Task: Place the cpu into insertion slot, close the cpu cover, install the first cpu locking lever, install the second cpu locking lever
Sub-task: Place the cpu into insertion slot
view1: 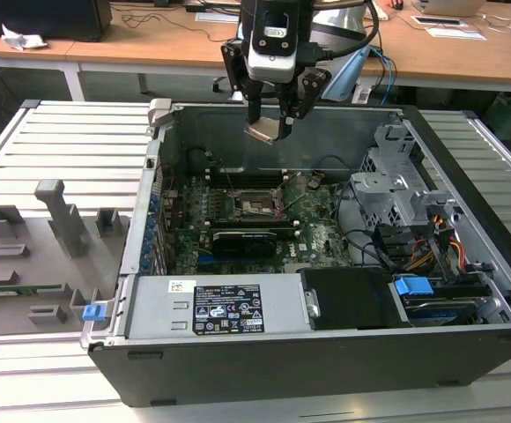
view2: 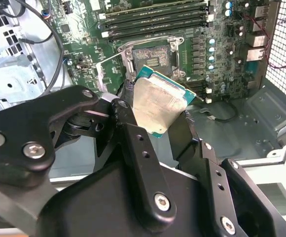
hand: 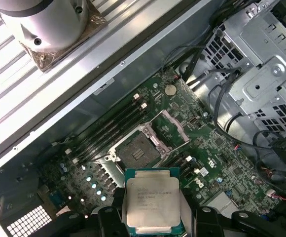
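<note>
Exterior view: gripper clamped on cpu, well above open insertion slot; placing step, chip needs squaring and lowering

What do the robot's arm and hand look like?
The hand is black, with chunky jointed fingers dotted with shiny round screws. A silver-and-black box sits just above it. The arm ends in a round, silver-grey tube with small screw holes.
</note>
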Action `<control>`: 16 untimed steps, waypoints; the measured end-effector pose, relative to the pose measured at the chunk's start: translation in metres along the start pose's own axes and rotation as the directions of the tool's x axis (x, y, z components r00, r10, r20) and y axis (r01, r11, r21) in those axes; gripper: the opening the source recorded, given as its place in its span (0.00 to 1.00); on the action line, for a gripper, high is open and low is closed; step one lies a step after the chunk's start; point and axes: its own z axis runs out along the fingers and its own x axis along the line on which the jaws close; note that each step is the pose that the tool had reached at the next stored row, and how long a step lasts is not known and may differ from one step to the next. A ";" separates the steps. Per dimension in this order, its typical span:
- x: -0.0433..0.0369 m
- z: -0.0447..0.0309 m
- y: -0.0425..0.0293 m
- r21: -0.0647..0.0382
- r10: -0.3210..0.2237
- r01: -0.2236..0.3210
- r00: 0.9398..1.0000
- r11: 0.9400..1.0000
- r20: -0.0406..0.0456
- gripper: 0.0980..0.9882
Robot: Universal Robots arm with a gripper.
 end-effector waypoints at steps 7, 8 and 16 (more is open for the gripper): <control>0.0000 0.0000 0.0000 -0.001 0.043 -0.043 0.999 0.999 0.004 0.48; 0.0000 0.0000 0.0000 -0.001 0.049 -0.049 0.999 0.999 0.004 0.48; 0.0000 0.0012 -0.0001 -0.004 0.163 -0.163 0.987 0.987 0.014 0.48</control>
